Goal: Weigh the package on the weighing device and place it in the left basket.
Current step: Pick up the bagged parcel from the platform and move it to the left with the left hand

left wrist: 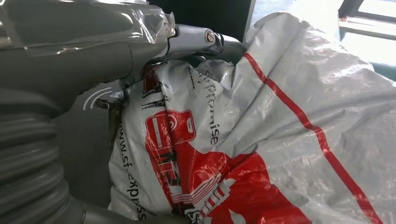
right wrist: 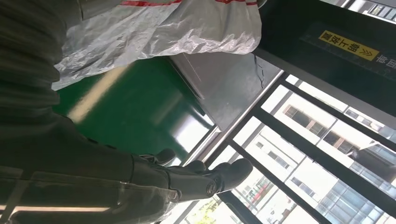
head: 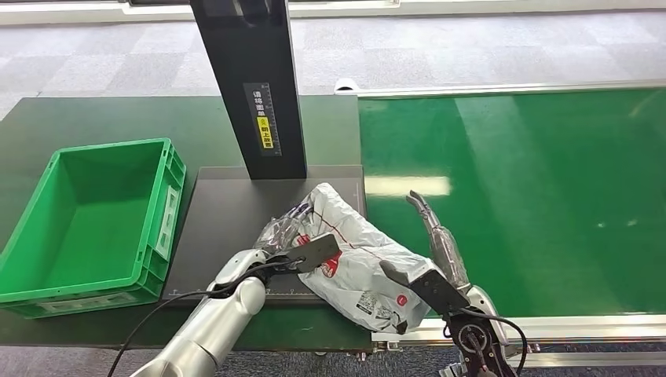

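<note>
1. Grey carpet tiles fill the top of the head view; below them a dark table carries the flat black weighing platform with its upright black post.
2. Held up by the left hand over the platform's lower right corner and hanging over its edge, the crumpled grey plastic mailer package with red print is not being weighed.
3. At the package's left side, the left hand grasps it.
4. Right of the package, the right hand is released, fingers straight, holding nothing.
5. Far left sits the empty green plastic basket; the post does not block that route, and the green conveyor belt fills the right.
</note>
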Available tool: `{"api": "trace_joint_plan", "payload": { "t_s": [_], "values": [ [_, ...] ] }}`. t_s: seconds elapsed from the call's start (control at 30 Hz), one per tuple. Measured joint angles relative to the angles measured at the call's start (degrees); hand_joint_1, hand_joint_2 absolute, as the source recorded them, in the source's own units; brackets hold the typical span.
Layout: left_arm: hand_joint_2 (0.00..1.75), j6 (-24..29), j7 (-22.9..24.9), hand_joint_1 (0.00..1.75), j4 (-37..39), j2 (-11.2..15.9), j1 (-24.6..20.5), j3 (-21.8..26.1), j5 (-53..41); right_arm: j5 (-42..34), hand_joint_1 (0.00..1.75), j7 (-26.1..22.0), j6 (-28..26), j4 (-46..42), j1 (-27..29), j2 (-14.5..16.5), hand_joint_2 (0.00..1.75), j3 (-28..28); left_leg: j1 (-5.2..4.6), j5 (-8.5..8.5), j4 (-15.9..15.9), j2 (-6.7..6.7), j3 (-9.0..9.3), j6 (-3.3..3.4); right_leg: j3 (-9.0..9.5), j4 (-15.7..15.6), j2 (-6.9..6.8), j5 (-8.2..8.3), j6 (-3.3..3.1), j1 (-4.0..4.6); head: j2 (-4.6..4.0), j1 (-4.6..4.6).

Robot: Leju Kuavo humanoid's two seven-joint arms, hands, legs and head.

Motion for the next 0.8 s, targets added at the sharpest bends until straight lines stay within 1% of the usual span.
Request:
{"api": "trace_joint_plan", "payload": {
  "t_s": [0.03, 0.07, 0.13, 0.23, 0.4, 0.6, 0.67, 0.8],
  "values": [
    [1.75, -0.4, 0.0, 1.71, 0.3, 0.0, -0.1, 0.0, -0.1, 0.0, 0.00, 0.0, 0.0, 0.0, -0.1, 0.0, 1.75, 0.0, -0.01, -0.03, 0.0, -0.02, 0.15, 0.01, 0.16, 0.0, -0.02, -0.04, 0.01, -0.01, 0.00, 0.00],
    [1.75, -0.8, -0.2, 1.75, 0.6, -0.1, -0.1, -0.1, -0.1, 0.1, 0.00, 0.1, 0.0, 0.0, -0.2, 0.1, 1.75, 0.0, -0.02, -0.07, 0.0, -0.03, 0.28, 0.03, 0.30, 0.0, -0.03, -0.08, 0.03, -0.02, 0.00, 0.00],
    [1.75, -1.2, -1.0, 1.75, 1.0, -0.2, -0.1, -0.1, 0.1, 0.1, 0.00, 0.1, 0.0, 0.0, -0.4, 0.1, 1.75, 0.0, -0.04, -0.15, 0.0, -0.04, 0.49, 0.08, 0.51, 0.0, -0.04, -0.15, 0.07, -0.04, 0.00, 0.01],
    [1.75, -0.1, -3.5, 1.75, 1.3, -0.2, 0.2, 0.1, 1.6, 0.1, 0.00, 0.2, 0.0, 0.0, -0.7, 0.2, 1.75, 0.0, -0.06, -0.21, 0.0, 0.00, 0.64, 0.11, 0.62, 0.0, -0.01, -0.17, 0.07, -0.05, 0.00, 0.01],
    [1.75, 2.8, -8.4, 1.75, 1.0, -0.2, 1.2, 1.0, 6.5, -0.1, 0.00, 0.2, -0.1, 0.0, -0.8, 0.1, 1.75, 0.0, -0.05, -0.15, 0.0, 0.06, 0.61, 0.05, 0.47, 0.0, 0.01, -0.10, 0.01, -0.04, 0.00, 0.00],
    [1.75, 5.0, -13.5, 1.75, -0.9, -0.1, 3.2, 2.3, 12.9, -0.4, 0.00, 0.0, -0.1, 0.0, -0.8, -0.1, 1.75, -0.1, -0.03, -0.16, 0.0, 0.15, 0.25, 0.03, 0.00, 0.0, 0.05, -0.11, 0.00, -0.02, 0.00, -0.01],
    [1.75, 6.4, -15.8, 1.75, -1.8, 0.0, 4.2, 2.5, 15.4, -0.6, 0.00, -0.2, -0.1, 0.0, -0.8, -0.3, 1.75, -0.2, -0.03, -0.16, 0.0, 0.21, 0.06, 0.03, -0.21, 0.0, 0.07, -0.11, 0.00, -0.01, 0.00, 0.00],
    [1.75, 11.1, -21.1, 1.75, -5.1, 0.4, 6.7, 2.6, 19.3, -1.0, 0.00, -0.4, -0.1, 0.0, -0.7, -0.5, 1.75, -0.3, -0.03, -0.15, 0.0, 0.27, -0.22, 0.03, -0.52, 0.0, 0.11, -0.10, -0.01, -0.01, 0.00, -0.01]
  ]
}}
